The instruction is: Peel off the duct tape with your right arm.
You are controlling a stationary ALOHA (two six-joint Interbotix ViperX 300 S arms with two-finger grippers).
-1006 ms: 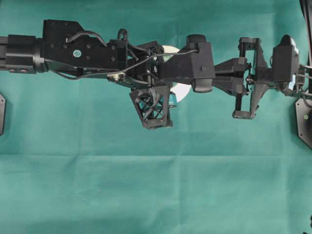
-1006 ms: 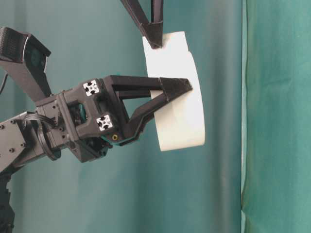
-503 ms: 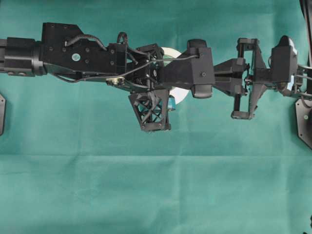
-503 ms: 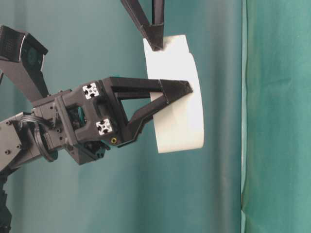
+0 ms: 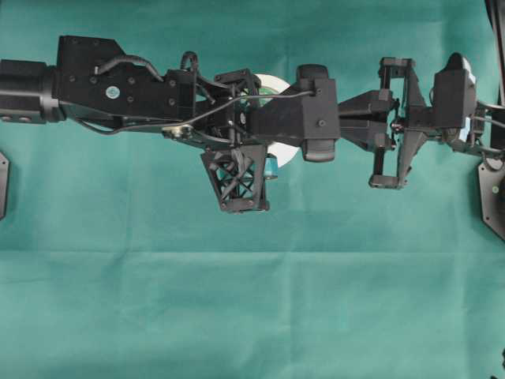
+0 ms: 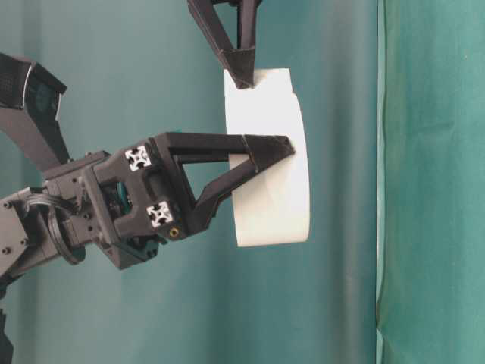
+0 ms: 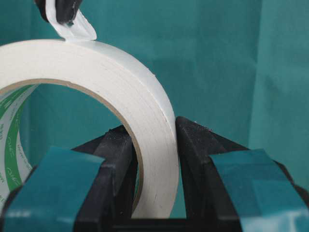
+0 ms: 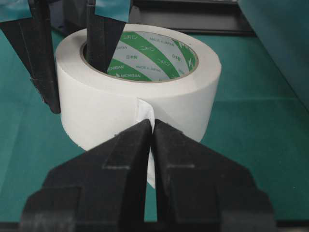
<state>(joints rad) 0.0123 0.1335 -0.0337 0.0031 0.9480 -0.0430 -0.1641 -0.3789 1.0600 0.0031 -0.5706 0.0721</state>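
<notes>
The tape (image 6: 269, 163) hangs in the air above the green bench (image 5: 252, 316), held between the two tools. The left tool (image 7: 154, 145) is clamped on the roll's wall, one finger (image 7: 118, 164) inside the core and the other (image 7: 198, 159) on the outer white face, so the roll stands on edge in its grip. The right tool (image 8: 152, 133) is pinched nearly shut on the loose strip (image 8: 147, 116), its two tapered fingers meeting just in front of the roll's outer face; in the left wrist view the strip end (image 7: 72, 26) lifts off the top of the roll into that tool's tips.

Against the frames a second ago, both arms have drifted a little toward the left of the overhead view, the left arm (image 5: 126, 83) and right arm (image 5: 410, 118) shifting together with the roll between them. In the table-level view the left tool (image 6: 284, 148) sits lower and tilts more, the roll has dropped slightly, and the right tool (image 6: 242, 76) above it has come down with it, so the strip is barely pulled away.
</notes>
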